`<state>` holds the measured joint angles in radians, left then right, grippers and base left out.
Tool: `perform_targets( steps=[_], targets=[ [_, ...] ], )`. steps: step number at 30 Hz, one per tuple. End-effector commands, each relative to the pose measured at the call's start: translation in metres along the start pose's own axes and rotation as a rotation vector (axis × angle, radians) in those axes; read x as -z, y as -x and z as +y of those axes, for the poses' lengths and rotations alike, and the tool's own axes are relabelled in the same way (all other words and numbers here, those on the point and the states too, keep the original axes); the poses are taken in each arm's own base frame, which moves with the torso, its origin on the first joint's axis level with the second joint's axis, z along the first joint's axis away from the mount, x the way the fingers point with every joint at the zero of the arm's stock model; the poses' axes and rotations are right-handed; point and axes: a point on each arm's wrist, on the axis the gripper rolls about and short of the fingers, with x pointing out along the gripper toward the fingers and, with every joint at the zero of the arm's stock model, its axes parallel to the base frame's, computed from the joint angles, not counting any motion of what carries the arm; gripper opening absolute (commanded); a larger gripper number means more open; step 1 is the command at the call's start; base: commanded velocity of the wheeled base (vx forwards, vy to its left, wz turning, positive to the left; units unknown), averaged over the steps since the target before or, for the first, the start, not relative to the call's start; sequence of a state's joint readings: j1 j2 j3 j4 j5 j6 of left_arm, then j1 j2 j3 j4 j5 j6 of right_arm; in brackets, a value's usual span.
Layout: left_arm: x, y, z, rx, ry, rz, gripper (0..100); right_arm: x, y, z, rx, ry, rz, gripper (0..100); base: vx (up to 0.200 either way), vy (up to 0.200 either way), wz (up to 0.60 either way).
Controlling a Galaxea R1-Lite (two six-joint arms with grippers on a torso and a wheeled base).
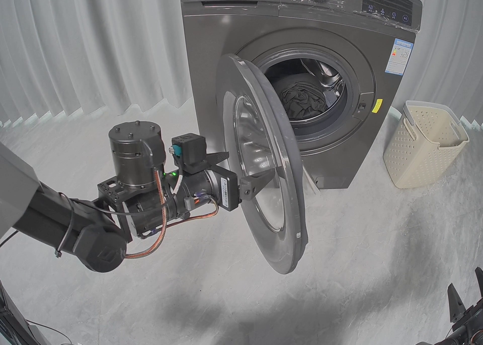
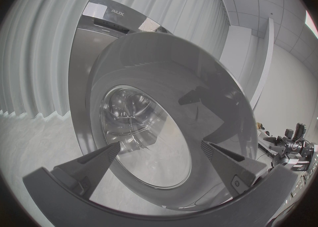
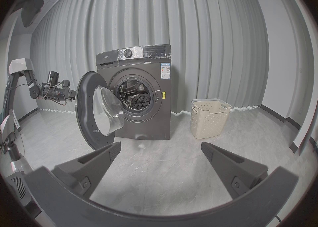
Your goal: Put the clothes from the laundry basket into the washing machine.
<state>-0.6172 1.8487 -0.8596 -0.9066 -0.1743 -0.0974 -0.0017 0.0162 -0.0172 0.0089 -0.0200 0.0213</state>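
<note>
The grey washing machine [image 1: 302, 24] stands with its round door [image 1: 266, 170] swung wide open. Dark clothes [image 1: 302, 99] lie inside the drum. My left gripper [image 1: 246, 170] is open, its fingertips right at the outer face of the door [image 2: 159, 105], nothing between them; whether they touch it I cannot tell. The cream laundry basket [image 1: 425, 145] stands on the floor to the right of the machine, and what shows of its inside is bare. My right gripper [image 3: 160, 151] hangs open and low, well back from the machine [image 3: 142, 82], the clothes [image 3: 137, 100] and the basket [image 3: 208, 118].
Pleated grey curtains run behind the machine. Bare grey floor [image 1: 362, 260] stretches in front of the machine and the basket. The open door [image 3: 89, 112] juts out over the floor on the left side.
</note>
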Motion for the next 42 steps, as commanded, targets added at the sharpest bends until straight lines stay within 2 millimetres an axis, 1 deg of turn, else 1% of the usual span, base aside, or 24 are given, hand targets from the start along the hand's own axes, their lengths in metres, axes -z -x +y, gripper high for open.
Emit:
perform_targets(
  steps=[1, 2, 3, 4, 6, 7, 11, 13, 16, 18, 19, 20, 21, 22, 23, 24, 29, 32, 34, 37, 38, 39, 40, 42],
  targets=[
    [0.012, -0.02, 0.001, 0.011, -0.002, 0.027, 100, 0.004, 0.0, 0.0, 0.0, 0.0, 0.0, 100, 0.0, 0.0, 0.0],
    [0.002, -0.041, -0.005, 0.033, 0.009, -0.022, 100, 0.004, 0.0, 0.0, 0.0, 0.0, 0.0, 100, 0.0, 0.0, 0.0],
    [0.001, -0.043, -0.006, 0.034, 0.01, -0.026, 100, 0.004, 0.0, 0.0, 0.0, 0.0, 0.0, 100, 0.0, 0.0, 0.0],
    [-0.009, -0.065, -0.009, 0.02, 0.061, -0.092, 100, 0.004, 0.0, 0.0, 0.0, 0.0, 0.0, 100, 0.0, 0.0, 0.0],
    [-0.009, -0.07, -0.008, 0.004, 0.081, -0.102, 100, 0.004, 0.0, 0.0, 0.0, 0.0, -0.003, 100, 0.0, 0.0, 0.0],
    [-0.014, -0.085, -0.005, -0.072, 0.144, -0.154, 100, 0.004, 0.0, 0.0, 0.0, 0.0, -0.002, 100, 0.0, 0.0, 0.0],
    [-0.006, -0.08, -0.002, -0.087, 0.151, -0.124, 100, 0.004, 0.0, 0.0, 0.0, 0.0, -0.002, 100, 0.0, 0.0, 0.0],
    [-0.001, -0.07, -0.002, -0.093, 0.154, -0.096, 100, 0.004, 0.0, 0.0, 0.0, 0.0, -0.002, 100, 0.0, 0.0, 0.0],
    [0.008, -0.043, -0.004, -0.107, 0.154, -0.037, 100, 0.004, 0.0, 0.0, 0.0, 0.0, -0.002, 100, 0.0, 0.0, 0.0],
    [0.008, -0.043, -0.004, -0.107, 0.154, -0.037, 100, 0.004, 0.0, 0.0, 0.0, 0.0, -0.002, 100, 0.0, 0.0, 0.0],
    [0.017, -0.008, -0.008, -0.115, 0.149, 0.007, 100, 0.004, 0.0, 0.0, 0.0, 0.0, -0.002, 100, 0.0, 0.0, 0.0],
    [0.017, -0.001, -0.009, -0.116, 0.147, 0.01, 100, 0.004, 0.0, 0.0, 0.0, 0.0, -0.002, 100, 0.0, 0.0, 0.0],
    [0.018, 0.019, -0.012, -0.115, 0.135, 0.019, 100, 0.004, 0.0, 0.0, 0.0, 0.0, 0.0, 100, 0.0, 0.0, 0.0],
    [0.018, 0.032, -0.015, -0.115, 0.124, 0.019, 100, 0.004, 0.0, 0.0, 0.0, 0.0, -0.002, 100, 0.0, 0.0, 0.0],
    [0.018, 0.034, -0.015, -0.115, 0.122, 0.019, 100, 0.004, 0.0, 0.0, 0.0, 0.0, 0.0, 100, 0.0, 0.0, 0.0],
    [0.016, 0.061, -0.019, -0.111, 0.101, 0.007, 100, 0.004, 0.0, 0.0, 0.0, 0.0, 0.0, 100, 0.0, 0.0, 0.0],
    [0.013, 0.132, -0.027, -0.121, 0.056, -0.033, 100, 0.004, 0.0, 0.0, -0.005, 0.009, 0.0, 100, 0.0, 0.0, 0.0],
    [0.027, 0.172, -0.03, -0.131, -0.004, -0.015, 100, 0.004, 0.0, 0.0, -0.011, 0.017, 0.0, 100, 0.0, 0.0, 0.0],
    [0.041, 0.201, -0.03, -0.155, -0.033, 0.0, 100, 0.004, 0.0, 0.0, -0.011, 0.015, 0.0, 100, 0.0, 0.0, 0.0],
    [0.052, 0.226, -0.027, -0.215, -0.036, -0.017, 100, 0.004, 0.0, 0.0, -0.011, 0.015, -0.002, 100, 0.0, 0.0, 0.0],
    [0.053, 0.229, -0.026, -0.226, -0.036, -0.021, 100, 0.004, 0.0, 0.0, -0.011, 0.015, 0.0, 100, 0.0, 0.0, 0.0],
    [0.056, 0.241, -0.023, -0.296, -0.041, -0.045, 100, 0.004, 0.0, 0.0, -0.009, 0.017, 0.0, 100, 0.0, 0.0, 0.0],
    [0.056, 0.241, -0.023, -0.296, -0.041, -0.045, 100, 0.004, 0.0, 0.0, -0.009, 0.017, 0.0, 100, 0.0, 0.0, 0.0],
    [0.058, 0.263, -0.02, -0.427, -0.066, -0.081, 100, 0.004, 0.0, 0.0, -0.008, 0.015, 0.0, 100, 0.0, 0.0, 0.0]
  ],
)
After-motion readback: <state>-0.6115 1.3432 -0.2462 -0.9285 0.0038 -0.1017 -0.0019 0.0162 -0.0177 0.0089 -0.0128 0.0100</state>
